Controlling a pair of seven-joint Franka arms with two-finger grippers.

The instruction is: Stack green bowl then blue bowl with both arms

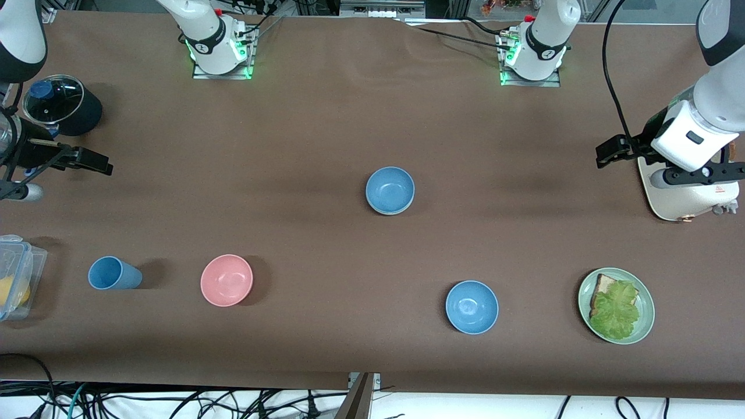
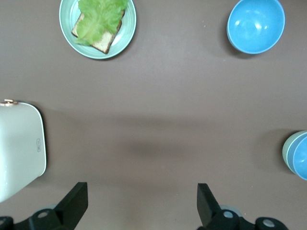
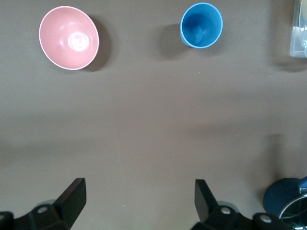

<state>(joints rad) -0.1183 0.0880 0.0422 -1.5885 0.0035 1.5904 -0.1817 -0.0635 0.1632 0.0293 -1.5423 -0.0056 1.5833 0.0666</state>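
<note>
A blue bowl [image 1: 390,190] sits nested in the green bowl [image 2: 286,153] at the table's middle; only the green rim shows under it. In the left wrist view this blue bowl [image 2: 302,158] is cut off by the frame's edge. A second blue bowl [image 1: 472,306] stands alone, nearer the front camera, and also shows in the left wrist view [image 2: 255,25]. My left gripper [image 1: 611,152] is open and empty over bare table [image 2: 142,189] at the left arm's end. My right gripper [image 1: 93,163] is open and empty over bare table [image 3: 140,186] at the right arm's end.
A pink bowl [image 1: 226,280] and a blue cup [image 1: 113,273] stand toward the right arm's end, with a clear box [image 1: 14,276] and a black lidded pot [image 1: 58,105]. A green plate of bread and lettuce [image 1: 616,305] and a cream appliance [image 1: 687,195] are at the left arm's end.
</note>
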